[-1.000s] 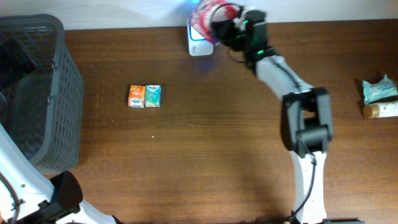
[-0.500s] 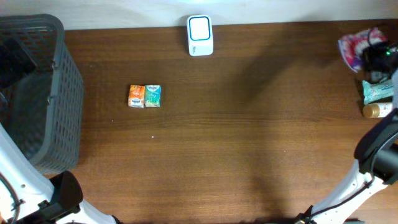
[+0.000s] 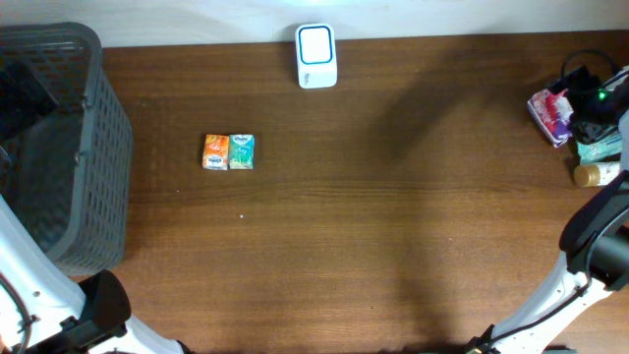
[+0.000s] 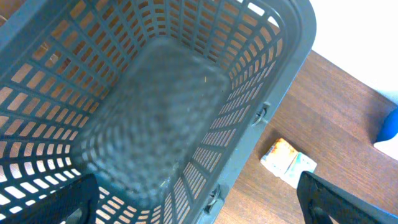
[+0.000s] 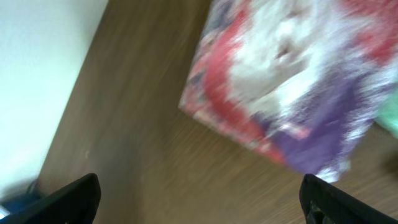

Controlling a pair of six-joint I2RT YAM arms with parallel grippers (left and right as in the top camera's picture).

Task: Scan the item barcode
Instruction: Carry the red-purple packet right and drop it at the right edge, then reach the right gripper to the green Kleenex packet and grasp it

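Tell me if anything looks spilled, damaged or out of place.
Nothing stands out. The red-and-purple packet lies on the table at a slight angle, near the teal packet; no spill shows. Its close-up is too blurred to judge damage.

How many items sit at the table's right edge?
3: a red-white-purple packet, a teal packet beside it, and a brown-capped bottle below. Others may be off-frame.

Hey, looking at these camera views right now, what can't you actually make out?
- Red and purple packet, right wrist view: blur smears its print, so no barcode can be read.
- Two small cartons, overhead view: too small to read the labels.
- Bottle, overhead view: cut off by the right edge, label too small.
- Basket, overhead view: cut off by the left edge.
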